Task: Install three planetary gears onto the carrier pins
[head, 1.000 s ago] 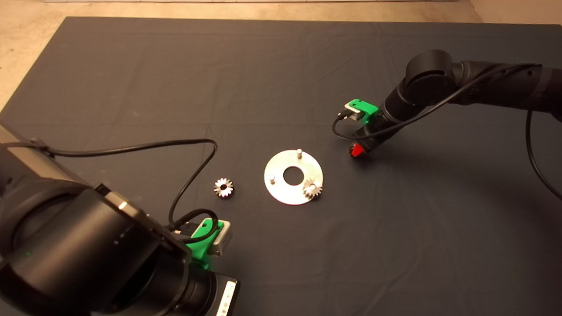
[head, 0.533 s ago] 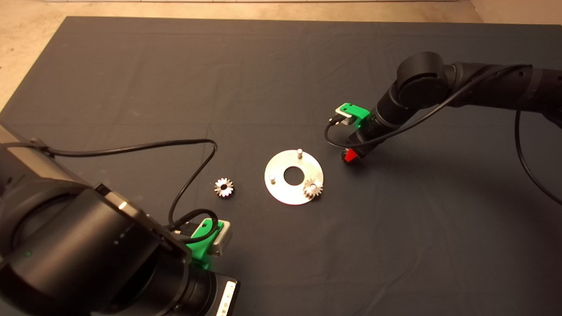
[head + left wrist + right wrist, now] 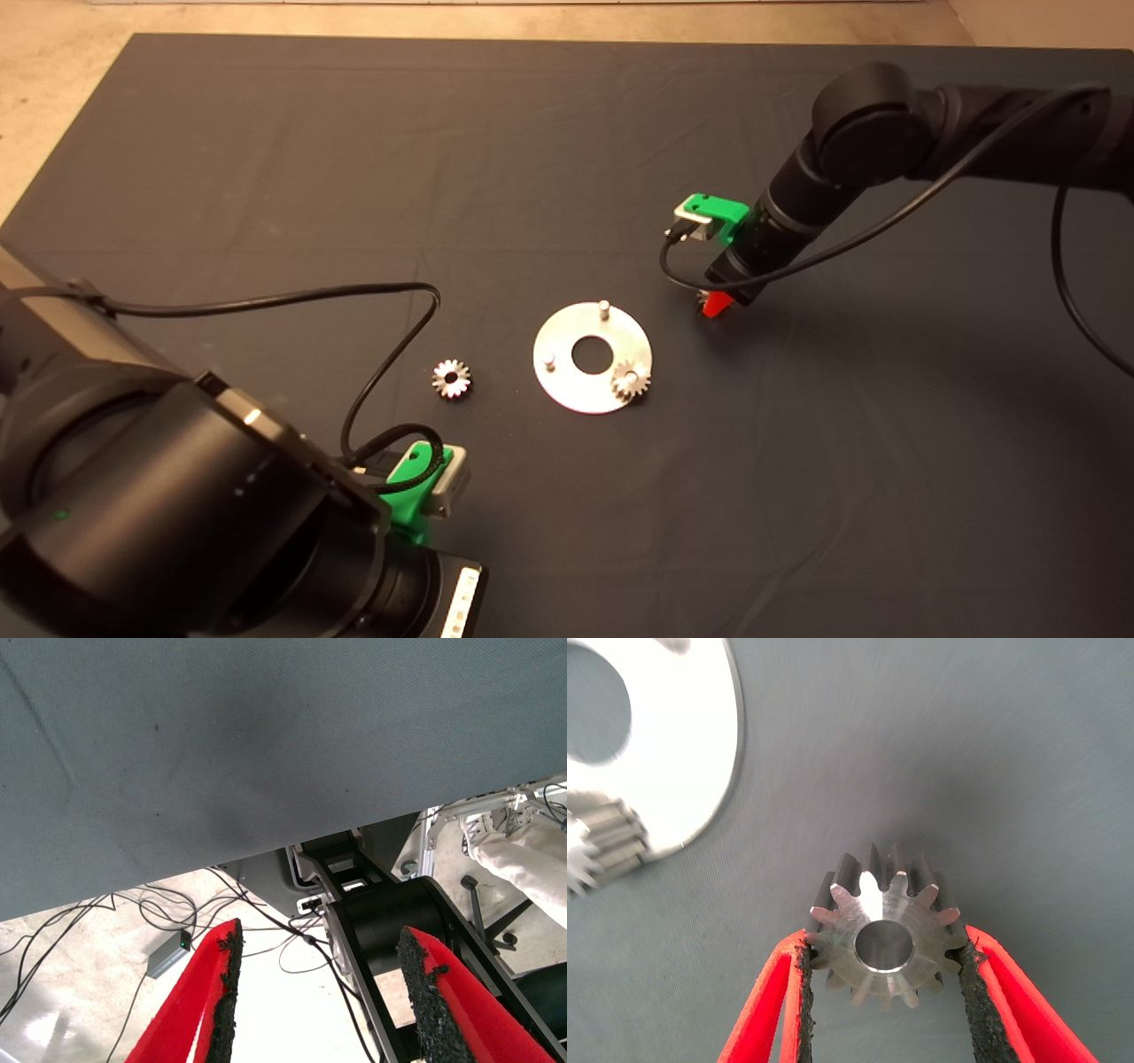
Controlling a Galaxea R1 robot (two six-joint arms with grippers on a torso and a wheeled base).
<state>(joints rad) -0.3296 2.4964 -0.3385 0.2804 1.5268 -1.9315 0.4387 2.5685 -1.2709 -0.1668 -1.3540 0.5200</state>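
The right gripper (image 3: pixel 714 304) hangs just right of centre in the head view, a little up and to the right of the silver disc (image 3: pixel 567 385), its arm reaching in from the upper right edge. Its jaws are closed on one planetary gear (image 3: pixel 884 932): in the right wrist view the two black pads press against the teeth on opposite sides, the round centre hole faces the camera, and the gear is held over bare dark mat (image 3: pixel 549 159) near the disc's rim. The disc lies flat at the middle of the worktop with three carrier pins standing on it: the upper pin (image 3: pixel 603 308) and the left pin (image 3: pixel 549 361) are bare, while the lower right pin carries a second gear (image 3: pixel 631 380) seated on it, overhanging the disc's edge. A third gear (image 3: pixel 452 378) lies flat on the mat just left of the disc, apart from it. The left gripper (image 3: pixel 317 988) is parked at the lower left of the head view, jaws partly open and holding nothing; its wrist view shows the mat's edge, cables on the floor and a person's leg (image 3: pixel 523 859) beyond.
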